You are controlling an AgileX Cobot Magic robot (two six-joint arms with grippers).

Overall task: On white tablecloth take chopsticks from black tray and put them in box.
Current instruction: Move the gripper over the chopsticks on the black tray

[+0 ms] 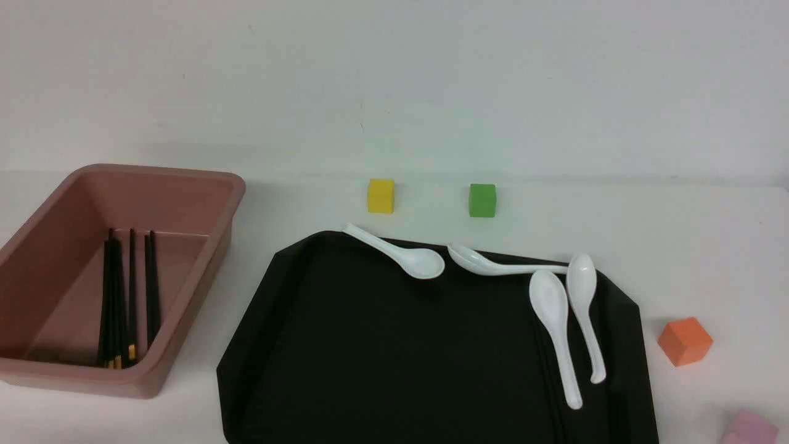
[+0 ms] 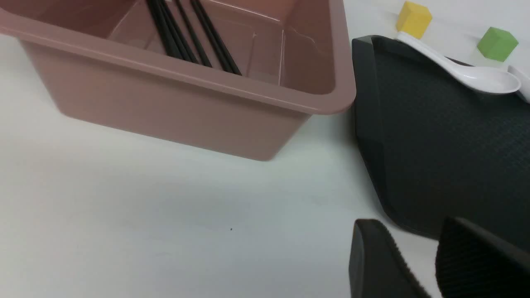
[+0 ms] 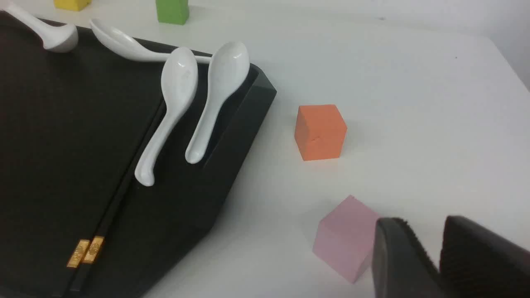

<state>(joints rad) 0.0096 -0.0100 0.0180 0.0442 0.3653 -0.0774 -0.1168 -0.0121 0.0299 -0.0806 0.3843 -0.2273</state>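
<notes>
The black tray (image 1: 400, 345) lies in the middle of the white tablecloth (image 1: 678, 234). One pair of chopsticks (image 3: 124, 194) lies on the tray's right part, gold bands towards me, far ends under a white spoon (image 3: 174, 95). Several more chopsticks (image 1: 117, 296) lie inside the dusty-pink box (image 1: 185, 176) at the left. Neither arm shows in the front view. My left gripper (image 2: 408, 231) hovers low over the cloth between the box (image 2: 165, 103) and the tray (image 2: 434, 145), jaws close together and empty. My right gripper (image 3: 422, 225) is likewise, right of the tray, next to a pink cube (image 3: 343, 238).
Several white spoons (image 1: 400, 253) lie along the tray's far and right edges. A yellow cube (image 1: 381, 196) and a green cube (image 1: 482, 200) stand behind the tray. An orange cube (image 1: 684, 340) and the pink cube (image 1: 749, 427) stand to its right.
</notes>
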